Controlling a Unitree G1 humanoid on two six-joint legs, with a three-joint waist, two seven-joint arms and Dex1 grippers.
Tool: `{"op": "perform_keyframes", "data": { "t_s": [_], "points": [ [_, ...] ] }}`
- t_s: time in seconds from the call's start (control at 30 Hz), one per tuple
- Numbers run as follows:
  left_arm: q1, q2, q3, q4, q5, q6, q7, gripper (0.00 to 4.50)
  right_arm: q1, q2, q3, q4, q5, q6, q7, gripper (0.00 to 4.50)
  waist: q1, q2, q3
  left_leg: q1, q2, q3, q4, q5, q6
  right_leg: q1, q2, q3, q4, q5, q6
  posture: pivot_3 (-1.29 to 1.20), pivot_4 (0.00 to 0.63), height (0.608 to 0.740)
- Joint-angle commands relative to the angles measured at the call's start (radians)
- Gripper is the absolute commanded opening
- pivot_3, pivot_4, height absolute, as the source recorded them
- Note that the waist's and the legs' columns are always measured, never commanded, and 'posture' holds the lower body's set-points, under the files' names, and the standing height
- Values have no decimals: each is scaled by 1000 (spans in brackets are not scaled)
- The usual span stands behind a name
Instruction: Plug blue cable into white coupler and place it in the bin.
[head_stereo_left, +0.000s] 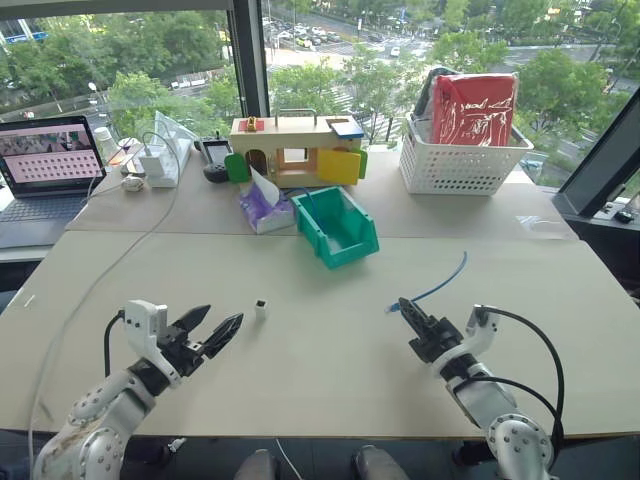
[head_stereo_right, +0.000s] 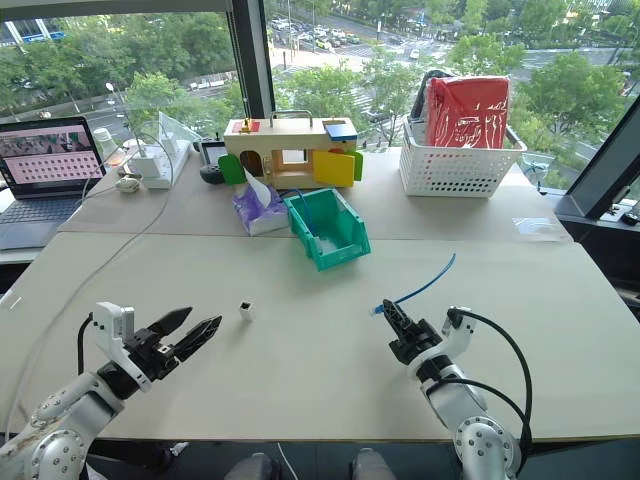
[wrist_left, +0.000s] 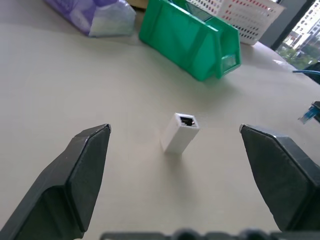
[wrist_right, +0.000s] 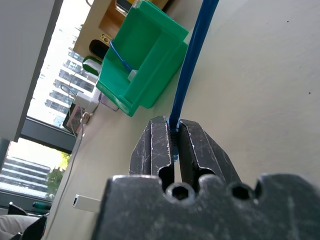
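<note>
The white coupler (head_stereo_left: 261, 309) lies alone on the table, its dark socket showing in the left wrist view (wrist_left: 180, 132). My left gripper (head_stereo_left: 222, 317) hovers just left of it, open, pointing at it with the coupler centred between the wide-spread fingers (wrist_left: 85, 170). The blue cable (head_stereo_left: 440, 285) trails across the table on the right. My right gripper (head_stereo_left: 407, 307) is shut on its near end; the cord runs out from between the closed fingers (wrist_right: 192, 65). The teal-green bin (head_stereo_left: 350, 255) sits further back at the middle of the table.
A thin blue cord (wrist_right: 122, 60) lies inside the bin. Behind it are a purple tissue pack (head_stereo_left: 262, 208), a wooden box with coloured doors (head_stereo_left: 295, 150) and a white lattice basket (head_stereo_left: 460, 165). A laptop (head_stereo_left: 45, 165) and a long white cable (head_stereo_left: 120, 260) occupy the left.
</note>
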Motion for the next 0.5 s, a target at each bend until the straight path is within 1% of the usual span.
{"op": "perform_keyframes", "data": {
  "t_s": [0.03, 0.13, 0.23, 0.37, 0.47, 0.5],
  "points": [
    [-26, -41, -103, 1, 66, -68, 43, 4466, 22, 11, 8, -12, -14, 13, 4, 0, 0, -2, -2, 0, 0, 0, 0, 0, 0, 0, 0, 0, 0, 0, 0, 0, 150, 729],
    [-46, -68, -188, 27, 130, -97, 76, 4466, 29, 19, 3, -22, -24, 8, 5, 0, -3, -3, -3, 0, 0, 0, 0, 0, 0, 0, 0, 0, 0, 1, 1, 0, 150, 729],
    [-64, -104, -249, 52, 223, -135, 161, 4466, 41, 25, 1, -32, -31, 5, 4, 0, -3, -3, -4, 0, 1, 0, -1, 0, 0, 0, 1, 0, 0, 3, 5, 0, 150, 729],
    [-94, -96, -294, 94, 340, -173, 235, 4466, 44, 28, 1, -40, -46, 5, 9, 0, -4, -3, -4, 0, 1, 0, -1, 0, 0, 0, 1, 0, 0, 3, 5, 0, 150, 729],
    [-130, -72, -317, 142, 386, -201, 230, 4466, 47, 33, -3, -41, -52, 4, 7, 0, -4, -3, -4, 0, 1, 0, -1, 0, 0, 0, 1, 0, 0, 3, 5, 0, 150, 729],
    [-150, -76, -320, 163, 377, -207, 217, 4215, 46, 32, -3, -40, -56, 5, 8, 0, -3, -3, -4, 0, 1, 0, -1, 0, 0, 0, 1, 0, 0, 3, 5, 0, 150, 729]
  ]
}}
